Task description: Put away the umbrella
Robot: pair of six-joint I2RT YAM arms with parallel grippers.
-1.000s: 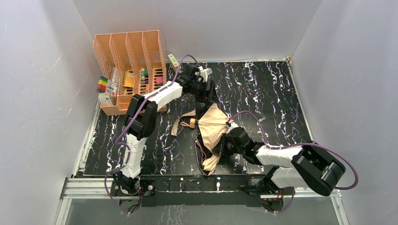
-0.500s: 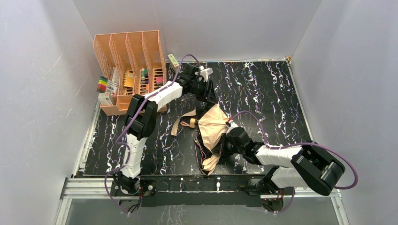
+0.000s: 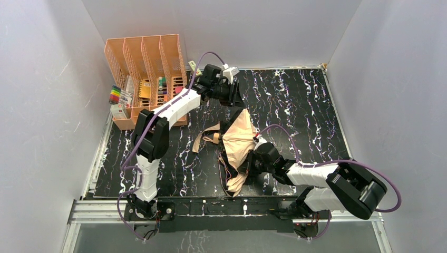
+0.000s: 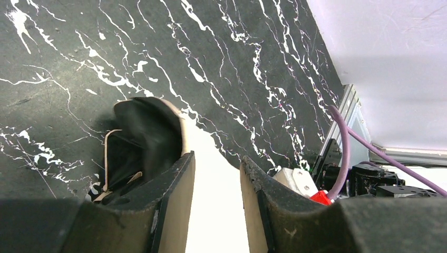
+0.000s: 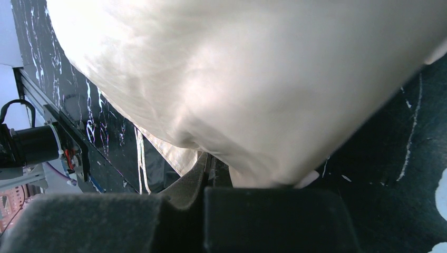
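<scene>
Centrally, umbrella (image 3: 240, 134) on surface (image 3: 295, 105). Left end effector (image 4: 216, 161) raised, part open; right end effector (image 5: 211, 164) fully closed, hold unclear.

Top camera high, overlooking whole table (image 3: 300, 105); wrist cameras close, facing down; umbrella (image 3: 240, 138) shared by all.

A: Top view: bright, diffuse light, sharp across the counter (image 3: 295, 105).
B: Wrist views worse. Umbrella (image 4: 213, 174) fabric blown out white on left; right one close-up, soft.

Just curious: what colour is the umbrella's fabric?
The umbrella is pale peach-tan, clearest in the top external view.
</scene>
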